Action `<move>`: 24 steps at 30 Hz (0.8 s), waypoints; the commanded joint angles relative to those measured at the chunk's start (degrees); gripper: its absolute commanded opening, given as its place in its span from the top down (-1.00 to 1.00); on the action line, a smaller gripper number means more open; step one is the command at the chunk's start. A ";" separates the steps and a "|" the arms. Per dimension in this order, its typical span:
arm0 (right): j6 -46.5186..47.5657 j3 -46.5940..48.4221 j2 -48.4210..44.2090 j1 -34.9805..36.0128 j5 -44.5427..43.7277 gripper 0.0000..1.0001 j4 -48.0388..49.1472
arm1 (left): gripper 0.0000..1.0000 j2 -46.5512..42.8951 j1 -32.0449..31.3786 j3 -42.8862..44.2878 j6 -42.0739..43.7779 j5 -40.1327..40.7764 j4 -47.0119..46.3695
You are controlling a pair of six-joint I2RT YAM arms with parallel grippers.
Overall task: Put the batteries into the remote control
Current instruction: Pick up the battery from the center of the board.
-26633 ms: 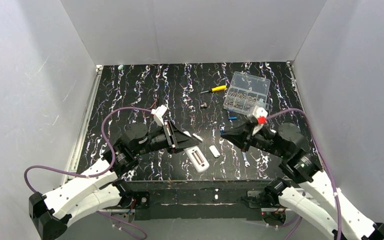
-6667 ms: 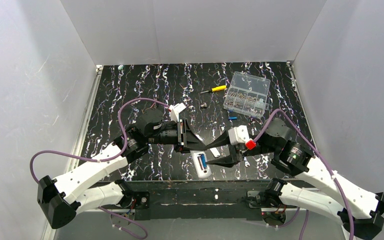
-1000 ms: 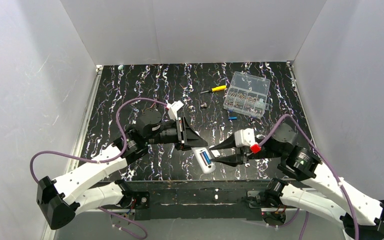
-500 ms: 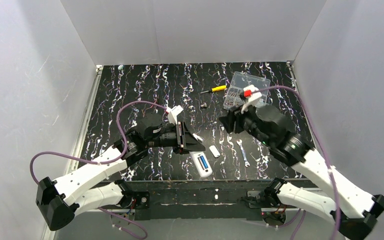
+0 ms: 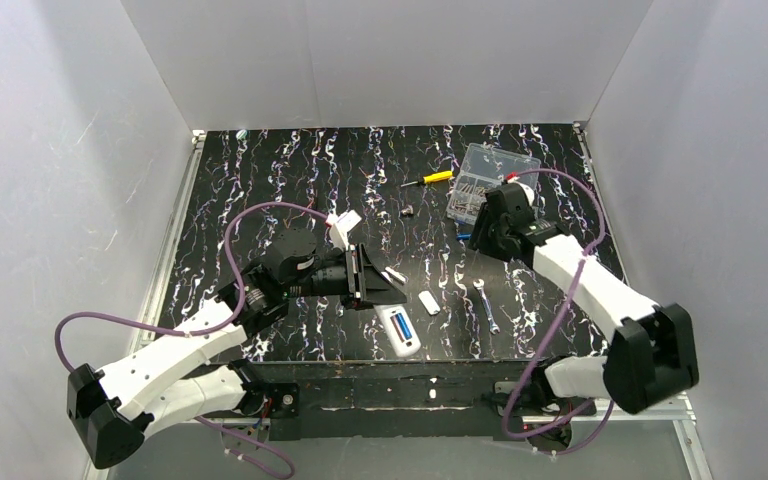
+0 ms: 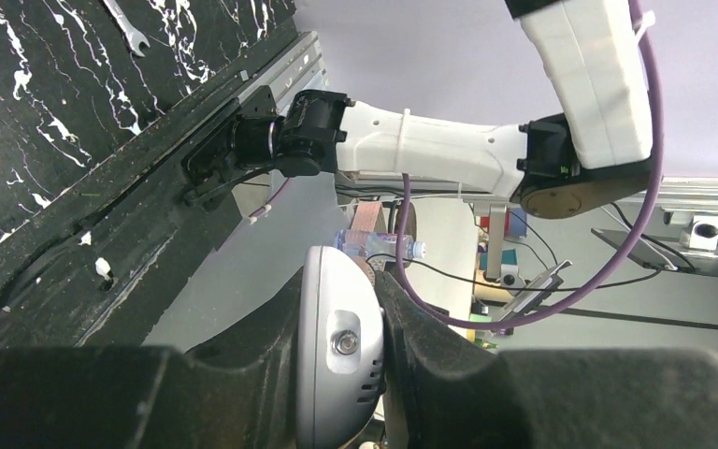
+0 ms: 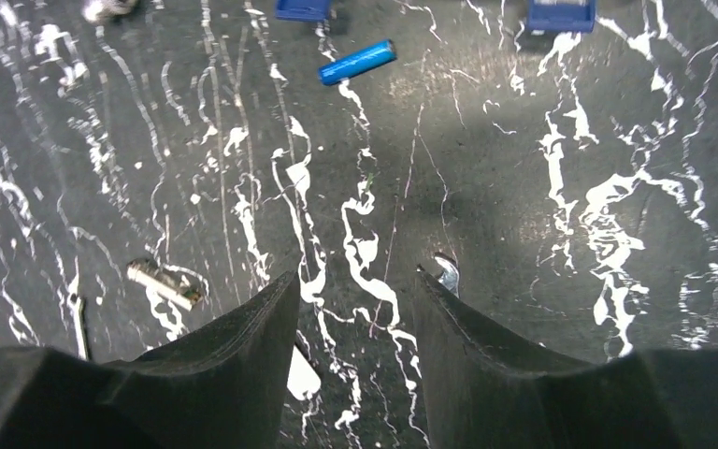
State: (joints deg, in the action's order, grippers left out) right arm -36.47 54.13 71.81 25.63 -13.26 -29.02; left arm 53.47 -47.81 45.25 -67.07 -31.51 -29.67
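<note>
Top external view is showing the left gripper (image 5: pixel 384 291) reaching low over the table (image 5: pixel 260 180), left of centre in the frame. Its fingers are closing tight on the upper end of the remote (image 5: pixel 410 343). The remote is slanting down toward the bottom edge of the table, and batteries (image 5: pixel 401 326) are showing blue in its open back. Left wrist view is confirming the grip: the left gripper (image 6: pixel 339 279) is pinching the remote's (image 6: pixel 337 360) rounded white end between both fingers, with the table (image 6: pixel 28 112) tilting across the upper left of the frame.

Just right of the remote in the top view, a small white tab (image 5: pixel 429 302) and a wrench (image 5: pixel 486 305) are lying flat. A screwdriver (image 5: pixel 428 179) is lying further up the frame.

Right of centre, the right gripper (image 5: pixel 477 240) is pointing down beside a loose battery (image 5: pixel 463 237), with the box (image 5: pixel 482 172) partly hiding behind the arm. Right wrist view is showing the right gripper (image 7: pixel 357 276) standing well open and holding nothing. The loose battery (image 7: pixel 357 62) is lying on the table at the upper centre of that frame, apart from the fingers (image 7: pixel 243 337).
</note>
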 commanded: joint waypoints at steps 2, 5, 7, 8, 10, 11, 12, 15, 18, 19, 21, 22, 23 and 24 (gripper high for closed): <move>-9.80 4.10 8.04 -2.37 1.96 -0.11 -0.77 | 1.00 -1.48 0.26 0.80 0.40 -1.72 -1.98; -11.98 5.00 12.08 -3.22 2.79 -0.10 -0.69 | 1.00 -1.94 0.29 0.75 0.59 -1.56 -1.86; -12.15 5.55 13.73 -3.30 2.61 -0.09 -0.41 | 1.00 -2.36 0.29 0.55 0.81 -1.46 -1.59; -11.88 5.85 14.57 -3.30 2.48 -0.09 -0.11 | 1.00 -2.57 0.33 0.42 0.95 -1.40 -1.42; -9.94 6.76 15.80 -3.31 1.88 -0.08 0.36 | 1.00 -3.17 0.35 0.00 1.13 -1.17 -1.11; -8.32 7.47 16.52 -3.30 1.47 -0.08 0.43 | 1.00 -3.41 0.31 -0.30 1.09 -0.97 -1.16; -6.97 8.35 17.38 -3.30 0.54 -0.08 -0.34 | 1.00 -3.63 0.35 -0.55 1.00 -0.94 -1.30; -3.22 10.38 19.90 -3.84 0.70 -0.08 -1.18 | 1.00 -3.88 0.32 -1.35 0.44 -0.74 -2.04; 0.64 11.17 21.41 -4.17 2.06 -0.07 -0.45 | 1.00 -3.90 0.33 -1.78 0.01 -1.00 -2.70; 3.14 10.94 21.33 -4.18 3.40 -0.06 0.94 | 1.00 -3.90 0.43 -1.94 -0.06 -0.92 -2.87; 9.85 9.85 20.66 -4.18 7.12 -0.03 4.58 | 1.00 -4.13 0.44 -2.17 -0.17 -0.85 -3.03; 12.71 9.27 20.11 -4.23 8.25 -0.03 5.99 | 1.00 -4.33 0.41 -2.30 -0.12 -0.76 -2.95; 15.67 8.83 19.68 -4.26 9.39 -0.03 7.02 | 1.00 -4.51 0.48 -2.41 -0.02 -0.61 -2.87; 18.72 8.54 19.23 -4.39 10.92 -0.03 7.91 | 1.00 -4.74 0.51 -2.57 0.12 -0.50 -2.74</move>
State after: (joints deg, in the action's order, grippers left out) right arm -31.79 63.13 93.10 21.54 -8.23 -27.51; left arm 50.92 -47.72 43.40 -67.09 -30.85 -29.65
